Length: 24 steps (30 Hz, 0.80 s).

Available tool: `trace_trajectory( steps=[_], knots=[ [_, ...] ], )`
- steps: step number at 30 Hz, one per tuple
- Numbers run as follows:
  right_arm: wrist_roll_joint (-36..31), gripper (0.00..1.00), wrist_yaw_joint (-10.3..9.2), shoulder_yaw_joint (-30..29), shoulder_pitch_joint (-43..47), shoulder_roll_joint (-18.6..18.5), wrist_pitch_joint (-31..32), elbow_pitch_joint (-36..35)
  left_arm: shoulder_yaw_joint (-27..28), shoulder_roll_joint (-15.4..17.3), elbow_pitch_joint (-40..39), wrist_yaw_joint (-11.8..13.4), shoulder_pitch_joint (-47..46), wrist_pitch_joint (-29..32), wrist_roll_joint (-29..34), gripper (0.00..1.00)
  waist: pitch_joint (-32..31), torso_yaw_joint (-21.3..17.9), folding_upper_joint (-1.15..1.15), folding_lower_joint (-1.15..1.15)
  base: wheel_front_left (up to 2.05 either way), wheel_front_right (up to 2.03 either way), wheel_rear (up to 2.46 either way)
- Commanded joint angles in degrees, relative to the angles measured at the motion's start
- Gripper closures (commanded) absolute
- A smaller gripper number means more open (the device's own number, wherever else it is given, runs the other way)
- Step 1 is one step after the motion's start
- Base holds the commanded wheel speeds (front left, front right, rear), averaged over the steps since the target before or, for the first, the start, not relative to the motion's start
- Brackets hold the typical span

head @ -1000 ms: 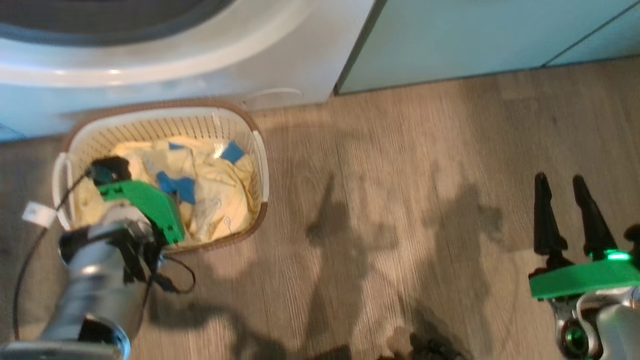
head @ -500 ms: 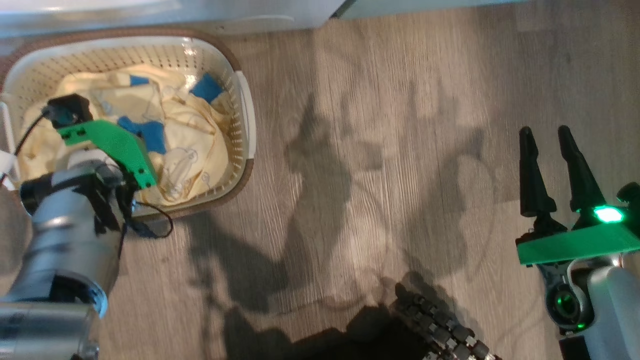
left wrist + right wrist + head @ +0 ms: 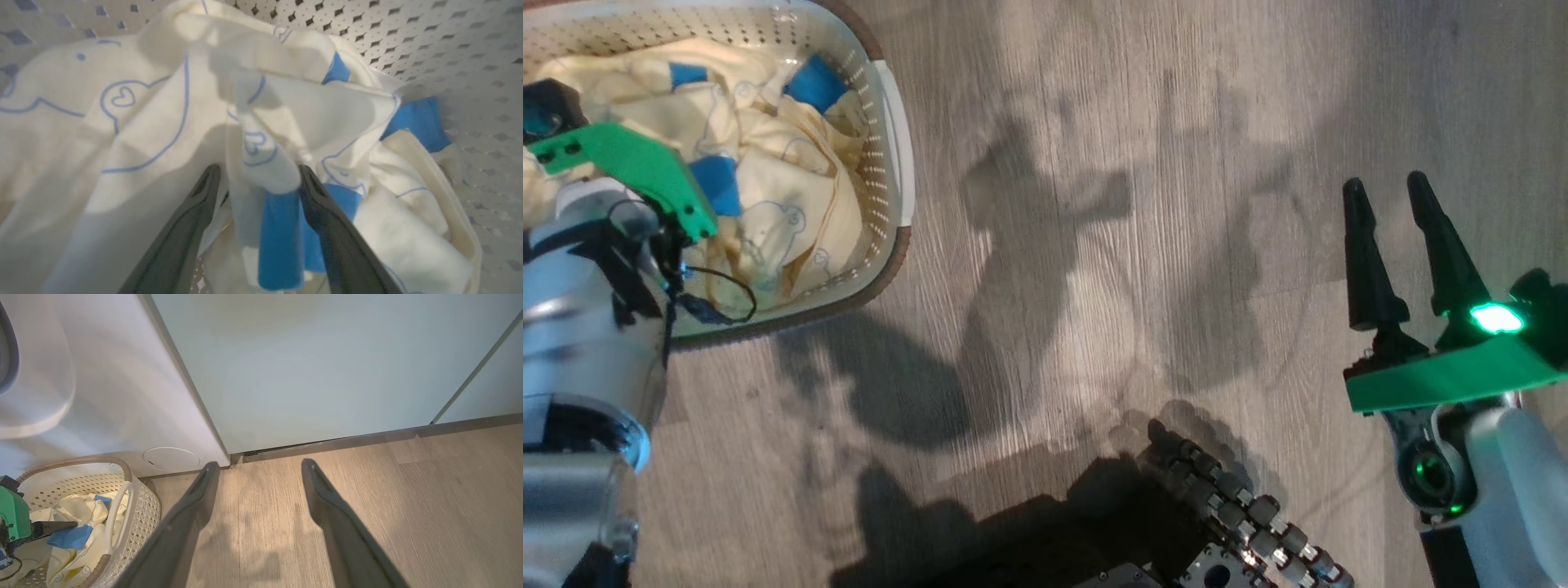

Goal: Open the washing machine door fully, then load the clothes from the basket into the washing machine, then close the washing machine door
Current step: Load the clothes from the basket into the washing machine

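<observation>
On my far left in the head view the basket [image 3: 876, 163] sits on the wood floor [image 3: 1094, 245], and the clothes [image 3: 784, 188] lie heaped inside it, pale yellow with blue patches. My left arm reaches down into it, and the green bracket [image 3: 629, 159] at the wrist covers part of the heap. Through the left wrist camera I see the left gripper [image 3: 258, 169] spread wide inside the basket. Its two dark fingers [image 3: 188, 228] stand either side of a raised fold of the cloth, with a blue patch [image 3: 282, 232] hanging between them. The fingers sit beside the fold without pinching it, so I have nothing in hold there. The middle of the head view is bare floor crossed by shadows, with part of the robot's dark base [image 3: 1233, 506] at the bottom edge. On the right, well apart from the basket, the right gripper [image 3: 1384, 181] hangs over the floor with its fingers parted and nothing between them. Its own camera shows the basket at the lower left, standing just in front of the white washing machine [image 3: 102, 396]. A pale teal cabinet [image 3: 306, 367] stands just beside the machine on the right.
</observation>
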Motion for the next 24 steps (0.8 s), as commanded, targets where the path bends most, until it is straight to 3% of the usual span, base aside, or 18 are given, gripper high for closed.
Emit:
trace_trajectory(
  steps=[1, 10, 13, 14, 24],
  knots=[
    [0.05, 0.0, 0.26, 0.99, 0.56, -0.2, -0.55, -1.37, 1.05, 2.54, -0.63, 0.55, 0.16, 0.48, -0.18, 0.0, 0.86, -0.31, 0.0, 0.0, 0.0, 0.0, 0.0],
    [-0.04, 0.0, 0.26, 1.43, 0.59, 0.0, -0.55, -1.5, -0.52, 2.78, -0.61, 0.43, -0.9, 1.86, 0.27, 0.0, 2.64, -0.09, 0.0, 0.0, 0.0, 0.0, 0.0],
    [-0.14, 0.0, 0.26, 1.24, 0.69, 0.02, -0.55, -1.58, -1.21, 2.58, -0.61, -0.19, -1.18, 1.78, 0.5, 0.89, 2.91, 0.11, 0.0, 0.0, 0.0, 0.0, 0.0],
    [-0.18, 0.0, 0.26, 1.17, 0.72, 0.03, -0.55, -1.6, -1.56, 2.47, -0.61, -0.55, -1.24, 1.77, 0.66, 1.0, 2.97, 0.19, 0.0, 0.0, 0.0, 0.0, 0.0],
    [-0.44, 0.0, 0.26, 0.92, -0.02, 0.04, -0.55, -1.24, -2.57, 1.48, -0.61, -4.52, -0.94, -3.73, 0.06, 1.0, 1.14, 1.08, 0.0, 0.0, 0.0, 0.0, 0.0]
  ],
)
